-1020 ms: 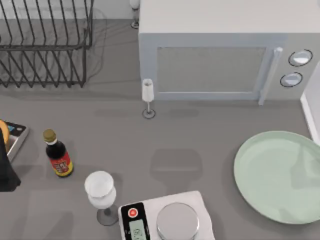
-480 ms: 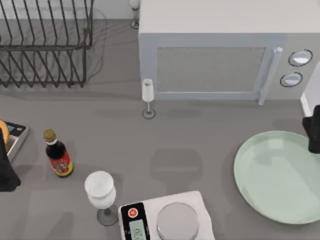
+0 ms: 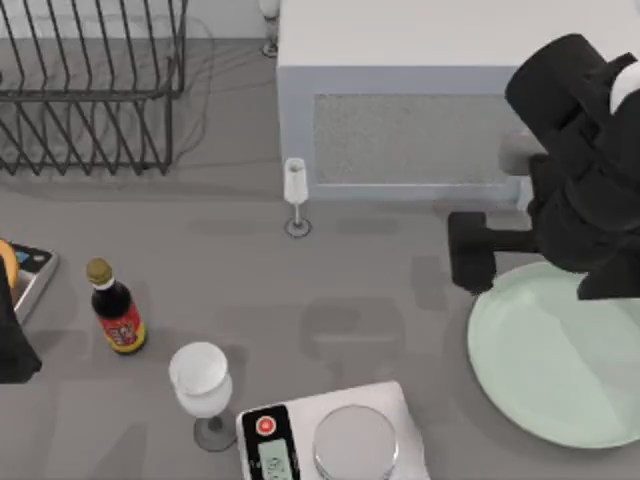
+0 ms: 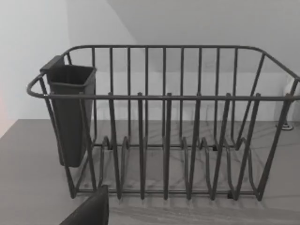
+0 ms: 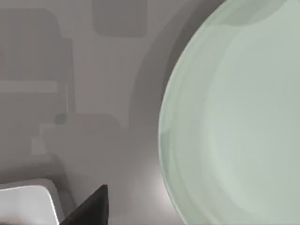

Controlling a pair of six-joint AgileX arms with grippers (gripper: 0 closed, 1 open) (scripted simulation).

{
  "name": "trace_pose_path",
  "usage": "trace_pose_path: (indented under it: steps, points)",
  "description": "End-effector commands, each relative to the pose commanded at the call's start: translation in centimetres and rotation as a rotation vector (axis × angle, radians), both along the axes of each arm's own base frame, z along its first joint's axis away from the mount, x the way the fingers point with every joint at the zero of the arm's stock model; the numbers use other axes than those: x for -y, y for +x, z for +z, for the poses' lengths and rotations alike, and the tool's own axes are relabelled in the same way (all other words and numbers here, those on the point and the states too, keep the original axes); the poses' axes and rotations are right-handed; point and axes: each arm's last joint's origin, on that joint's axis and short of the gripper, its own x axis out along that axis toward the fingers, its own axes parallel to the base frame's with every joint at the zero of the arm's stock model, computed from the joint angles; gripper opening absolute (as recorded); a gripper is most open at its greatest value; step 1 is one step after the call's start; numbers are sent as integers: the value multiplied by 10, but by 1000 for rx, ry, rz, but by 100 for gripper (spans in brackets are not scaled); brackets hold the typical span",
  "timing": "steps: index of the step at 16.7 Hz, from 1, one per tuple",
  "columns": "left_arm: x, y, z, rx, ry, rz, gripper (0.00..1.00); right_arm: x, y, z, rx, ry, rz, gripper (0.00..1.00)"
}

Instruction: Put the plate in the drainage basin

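Plate (image 3: 560, 360) lies flat at table's right, right arm (image 3: 580, 170) above.

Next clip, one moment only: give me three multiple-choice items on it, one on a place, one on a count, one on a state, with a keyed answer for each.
1. Where does the plate lie?
A. inside the wire rack
B. on the table at its right side
C. on the scale

2. How many stemmed glasses stand on the table?
A. one
B. five
C. three

3. What is the state of the wire rack?
A. holding no dishes
B. full of dishes
C. tipped over

Answers:
1 B, the plate rests flat on the table at the right, below the right arm.
2 C, one by the scale, one before the microwave, one behind it.
3 A, the wire rack stands upright with bare slots.
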Motion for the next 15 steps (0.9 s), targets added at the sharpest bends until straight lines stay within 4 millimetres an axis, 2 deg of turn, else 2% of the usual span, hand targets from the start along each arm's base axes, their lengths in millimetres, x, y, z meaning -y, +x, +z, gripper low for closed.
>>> trace_pose_path:
  steps: [3, 5, 11, 13, 15]
  points:
    - [0, 0, 0, 0, 0, 0, 100, -26, 13, -17, -114, -61, -1, 100]
    - [0, 0, 0, 0, 0, 0, 100, -35, 17, -23, -149, -82, -1, 100]
    - [0, 0, 0, 0, 0, 0, 100, -35, 18, -25, -155, -85, -5, 100]
    - [0, 0, 0, 0, 0, 0, 100, -35, 18, -37, -160, -88, -4, 100]
    - [0, 0, 0, 0, 0, 0, 100, -37, 20, -58, -158, -87, -4, 100]
